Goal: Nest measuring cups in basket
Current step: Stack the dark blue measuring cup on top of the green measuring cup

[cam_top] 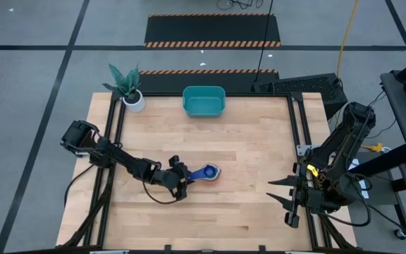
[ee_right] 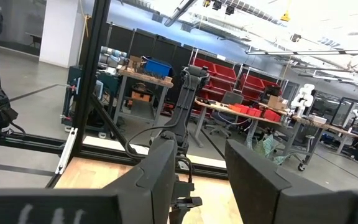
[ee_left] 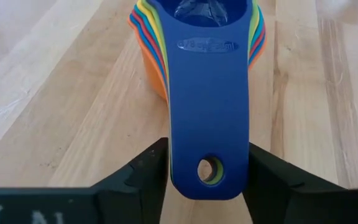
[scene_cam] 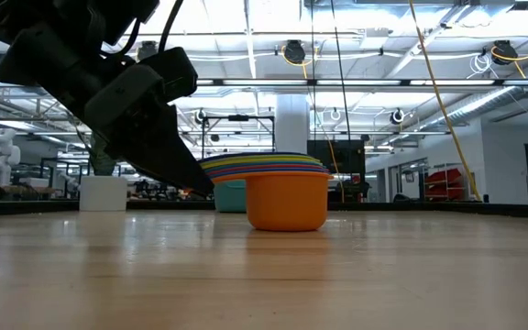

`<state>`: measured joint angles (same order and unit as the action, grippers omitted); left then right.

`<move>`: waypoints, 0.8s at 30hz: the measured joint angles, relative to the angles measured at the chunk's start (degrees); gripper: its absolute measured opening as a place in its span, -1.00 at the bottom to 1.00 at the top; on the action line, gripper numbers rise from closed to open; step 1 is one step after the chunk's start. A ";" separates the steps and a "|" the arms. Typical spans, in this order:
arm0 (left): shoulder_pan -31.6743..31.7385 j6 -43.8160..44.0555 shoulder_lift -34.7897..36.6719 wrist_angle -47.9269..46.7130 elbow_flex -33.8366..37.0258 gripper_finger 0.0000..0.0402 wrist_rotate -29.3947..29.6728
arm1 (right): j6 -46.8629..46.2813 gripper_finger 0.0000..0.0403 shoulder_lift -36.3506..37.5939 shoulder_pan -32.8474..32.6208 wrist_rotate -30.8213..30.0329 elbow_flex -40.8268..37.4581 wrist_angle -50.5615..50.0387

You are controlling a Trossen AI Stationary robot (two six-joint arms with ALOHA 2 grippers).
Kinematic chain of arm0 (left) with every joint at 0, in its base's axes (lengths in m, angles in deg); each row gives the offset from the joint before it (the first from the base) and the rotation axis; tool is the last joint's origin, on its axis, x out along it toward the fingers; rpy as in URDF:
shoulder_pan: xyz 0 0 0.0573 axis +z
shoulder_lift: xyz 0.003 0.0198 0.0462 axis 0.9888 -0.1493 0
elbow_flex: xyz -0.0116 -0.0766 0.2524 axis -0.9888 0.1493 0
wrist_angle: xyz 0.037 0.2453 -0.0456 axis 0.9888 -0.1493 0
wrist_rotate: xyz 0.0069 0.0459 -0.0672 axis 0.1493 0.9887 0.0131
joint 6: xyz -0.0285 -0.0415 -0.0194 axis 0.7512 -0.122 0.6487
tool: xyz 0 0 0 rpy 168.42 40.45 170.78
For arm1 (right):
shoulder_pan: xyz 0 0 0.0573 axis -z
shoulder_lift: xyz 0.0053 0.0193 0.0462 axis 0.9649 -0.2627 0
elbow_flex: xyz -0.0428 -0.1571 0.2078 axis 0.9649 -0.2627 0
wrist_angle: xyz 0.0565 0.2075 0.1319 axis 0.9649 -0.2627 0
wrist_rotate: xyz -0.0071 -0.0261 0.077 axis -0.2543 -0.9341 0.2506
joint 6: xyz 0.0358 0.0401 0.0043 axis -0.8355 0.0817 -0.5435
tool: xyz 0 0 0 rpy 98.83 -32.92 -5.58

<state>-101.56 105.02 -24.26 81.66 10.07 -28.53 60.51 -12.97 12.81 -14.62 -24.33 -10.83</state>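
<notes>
Overhead, the left gripper (cam_top: pixel 183 178) opens around the handles of the measuring cups (cam_top: pixel 208 172) at mid-table, well apart from the teal basket (cam_top: pixel 204 101) at the far edge. The right gripper (cam_top: pixel 282 194) waits at the table's right edge, fingers apart. At table level, the stack sits nested, orange lowest. From the left wrist, the fingers (ee_left: pixel 143 173) stand open at the blue handle's sides; a tilted lift could spill the cups.

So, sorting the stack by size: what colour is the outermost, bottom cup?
Orange; the bottom cup shows best in the low view.
</notes>
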 joint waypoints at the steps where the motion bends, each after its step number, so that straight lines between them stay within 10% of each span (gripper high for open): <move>1: 0.00 0.00 0.00 -0.01 0.00 -0.08 0.00 | 0.02 -0.32 0.00 0.00 -0.01 0.00 0.00; 24: -3.77 -0.44 0.02 -1.87 -1.64 0.02 10.43 | -0.15 -0.32 0.00 0.00 0.01 0.00 0.00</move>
<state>-105.32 104.58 -24.24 79.79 8.43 -18.10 60.35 -12.97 12.81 -14.61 -24.33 -10.83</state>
